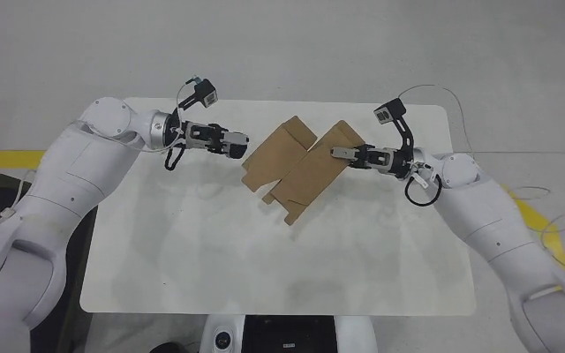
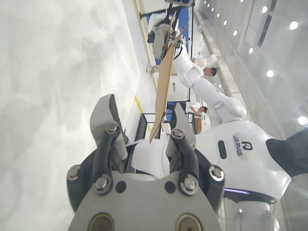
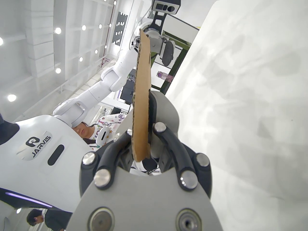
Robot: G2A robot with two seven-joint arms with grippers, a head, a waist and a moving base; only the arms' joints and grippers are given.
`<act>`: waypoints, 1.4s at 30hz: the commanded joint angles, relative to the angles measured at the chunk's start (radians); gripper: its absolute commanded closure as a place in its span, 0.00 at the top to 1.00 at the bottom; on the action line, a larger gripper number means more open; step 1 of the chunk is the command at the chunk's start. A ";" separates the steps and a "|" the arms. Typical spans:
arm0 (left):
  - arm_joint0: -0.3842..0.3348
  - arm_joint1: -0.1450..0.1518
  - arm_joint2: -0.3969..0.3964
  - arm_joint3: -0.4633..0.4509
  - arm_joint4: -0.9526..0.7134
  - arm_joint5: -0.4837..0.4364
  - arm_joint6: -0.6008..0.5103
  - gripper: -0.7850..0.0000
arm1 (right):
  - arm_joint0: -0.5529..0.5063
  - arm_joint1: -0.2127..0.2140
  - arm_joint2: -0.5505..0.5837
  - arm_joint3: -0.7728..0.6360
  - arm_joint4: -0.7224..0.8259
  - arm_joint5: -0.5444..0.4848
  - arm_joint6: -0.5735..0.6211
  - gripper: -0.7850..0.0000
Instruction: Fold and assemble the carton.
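Note:
The carton (image 1: pixel 296 165) is a flat, unfolded brown cardboard sheet with flaps, held a little above the middle of the white table (image 1: pixel 177 265). My right gripper (image 1: pixel 340 153) is shut on its right flap; in the right wrist view the carton (image 3: pixel 142 92) runs edge-on out of the right gripper (image 3: pixel 142 111). My left gripper (image 1: pixel 241 146) is at the sheet's left edge and open. In the left wrist view the near end of the carton (image 2: pixel 163 85) lies between the spread fingers of the left gripper (image 2: pixel 144 102), close to one finger (image 2: pixel 179 121), not clamped.
The table's surface around and below the carton is bare white, with faint shadows under the sheet. Its back edge lies just beyond both wrists, and grey floor surrounds it.

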 commanded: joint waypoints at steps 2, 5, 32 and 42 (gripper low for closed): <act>0.008 -0.011 -0.005 0.003 0.055 -0.005 0.093 1.00 | 0.008 -0.007 0.009 0.044 0.020 -0.005 -0.005 0.00; 0.026 -0.015 -0.020 -0.021 0.080 -0.002 0.177 1.00 | 0.017 -0.017 0.013 0.080 0.021 -0.013 -0.013 0.00; 0.258 0.026 -0.239 -0.372 0.129 0.180 0.421 1.00 | -0.002 -0.103 0.046 0.172 -0.096 0.010 -0.219 0.00; 0.273 0.027 -0.302 -0.411 0.141 0.209 0.359 1.00 | -0.012 -0.114 0.074 0.179 -0.156 0.015 -0.232 0.00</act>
